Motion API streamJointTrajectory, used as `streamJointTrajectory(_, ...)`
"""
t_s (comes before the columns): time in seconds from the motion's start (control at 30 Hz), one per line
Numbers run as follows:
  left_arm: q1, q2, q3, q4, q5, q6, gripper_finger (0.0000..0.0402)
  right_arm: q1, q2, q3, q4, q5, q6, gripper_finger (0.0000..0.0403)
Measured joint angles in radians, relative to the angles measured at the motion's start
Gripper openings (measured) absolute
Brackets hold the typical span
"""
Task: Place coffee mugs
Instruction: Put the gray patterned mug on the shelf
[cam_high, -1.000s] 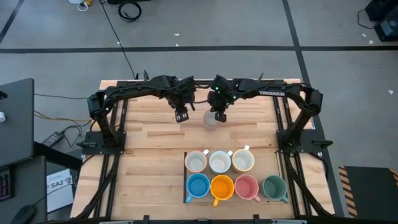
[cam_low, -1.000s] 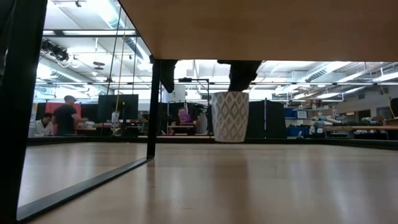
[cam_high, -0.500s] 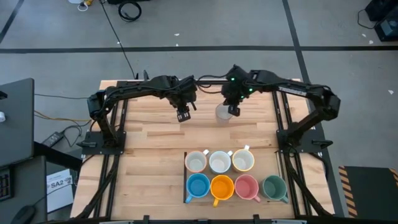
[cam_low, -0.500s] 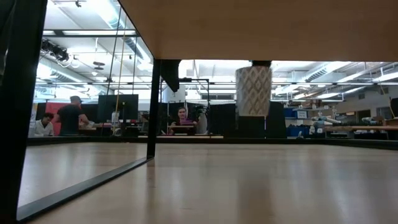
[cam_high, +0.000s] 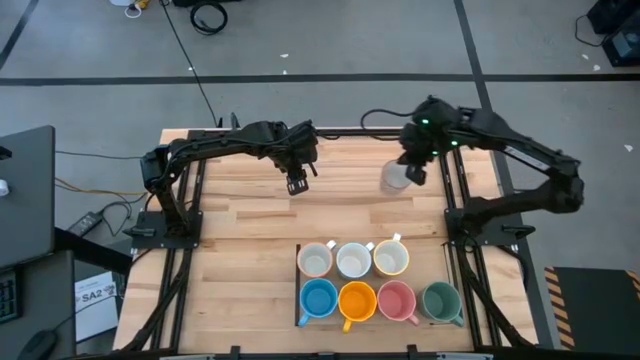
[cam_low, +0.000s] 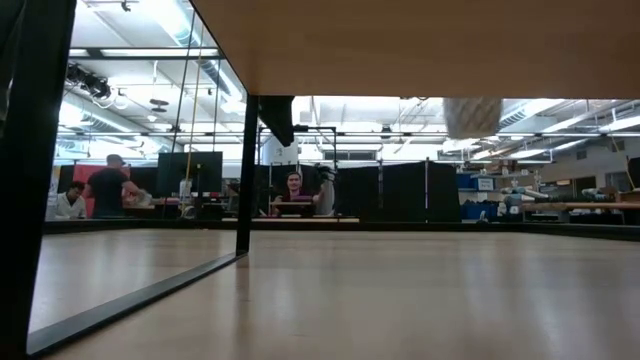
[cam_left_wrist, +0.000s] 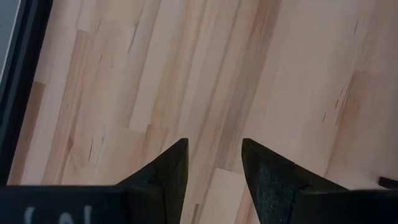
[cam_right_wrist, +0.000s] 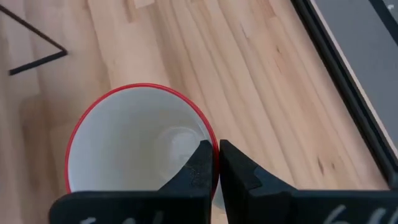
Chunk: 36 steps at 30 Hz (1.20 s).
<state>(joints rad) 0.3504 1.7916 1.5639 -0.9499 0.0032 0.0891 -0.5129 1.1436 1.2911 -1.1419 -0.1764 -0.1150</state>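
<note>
Your right gripper (cam_high: 411, 172) is holding a small round white mug with a red-painted rim (cam_right_wrist: 140, 146) above the pale butcher-block wooden table (cam_high: 240, 250), its two dark fingers (cam_right_wrist: 239, 174) pinching the mug's wall, one inside the glossy bowl and one outside. In the low view the mug's patterned underside (cam_low: 471, 116) is hanging clear of the tabletop, up near the picture's upper edge. Seen from above, the mug is hanging toward the table's far right side, close to the dark metal frame rail (cam_high: 452, 190).

Your left gripper (cam_high: 297, 182) is hovering over bare planks at the table's far middle, well apart from the carried mug; its matte black fingers (cam_left_wrist: 166, 171) are standing spread with nothing between them.

At the table's near right, seven mugs are resting in two tight rows: three white or cream mugs (cam_high: 352, 260) behind, and blue (cam_high: 318, 298), orange (cam_high: 356, 300), pink (cam_high: 396, 299) and green (cam_high: 440, 298) in front.
</note>
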Motion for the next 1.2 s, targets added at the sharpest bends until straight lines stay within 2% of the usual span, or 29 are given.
streamJointTrajectory(0.27,0.000,0.000,0.000,0.011,0.000,-0.001,0.0156,0.000,-0.167,0.000,-0.171,-0.018,0.096,0.0018)
streamJointTrajectory(0.63,0.000,0.000,0.000,0.017,0.000,-0.034,0.0156,0.060,-0.291,0.001,-0.268,-0.155,0.251,0.0017)
streamJointTrajectory(1.0,-0.001,0.000,0.000,0.034,0.000,-0.034,0.0156,0.267,-0.295,0.001,-0.264,-0.153,0.517,0.0017)
streamJointTrajectory(1.2,-0.001,0.000,0.000,0.034,0.000,-0.034,0.0156,0.421,-0.293,0.001,-0.224,-0.062,0.663,0.0017)
